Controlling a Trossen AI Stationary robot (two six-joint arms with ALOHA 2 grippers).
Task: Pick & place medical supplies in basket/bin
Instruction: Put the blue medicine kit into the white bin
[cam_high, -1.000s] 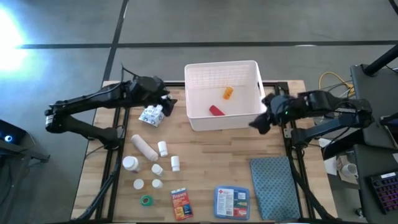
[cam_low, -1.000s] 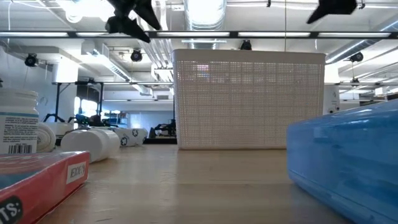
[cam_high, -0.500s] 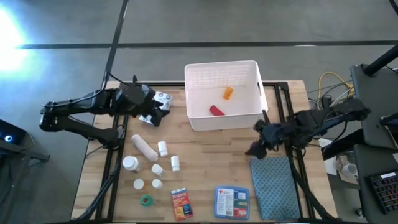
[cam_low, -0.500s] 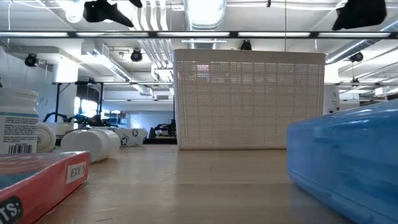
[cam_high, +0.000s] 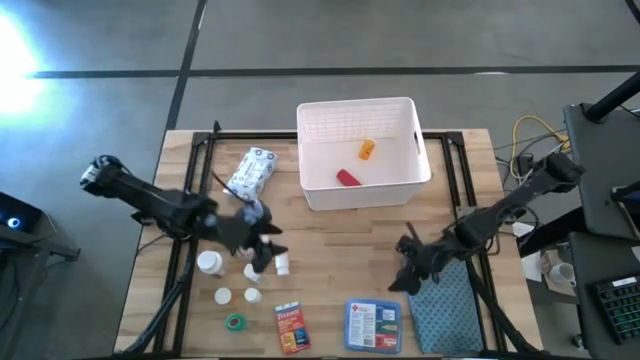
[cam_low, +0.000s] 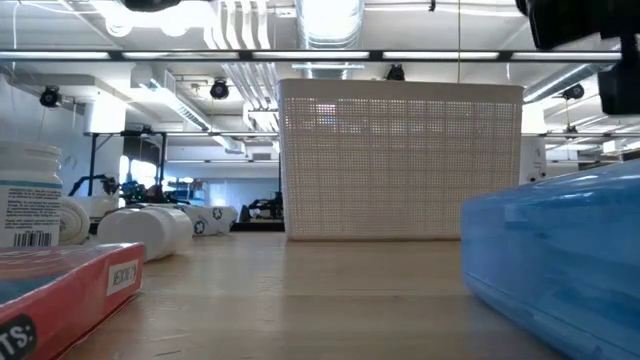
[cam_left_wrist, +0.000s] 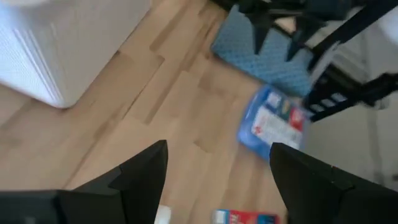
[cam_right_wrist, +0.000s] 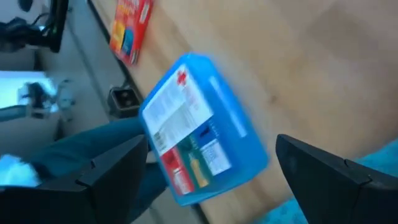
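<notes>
1. Inside the white basket at the table's far middle: a small orange item and a red tube, two supplies already delivered.
2. Still out on the wooden table: white-blue wipes packet just left of the basket, now lying free where half a second ago the left gripper hung over it.
3. Nearer the front: gauze roll, white pill bottles, green tape roll, orange-red box and blue first-aid box, all untouched over the past second.
4. Swung down from the basket's left side to the bottle cluster: left gripper, fingers spread wide and empty, seen hovering above bare wood in its wrist view.
5. Dropped from the basket's right edge toward the front: right gripper, fingers even wider and empty, first-aid box framed between them in its wrist view, teal-grey mat just beside.
6. Likely meaning: both arms reaching out for the next pickups, most supplies yet to go.
</notes>
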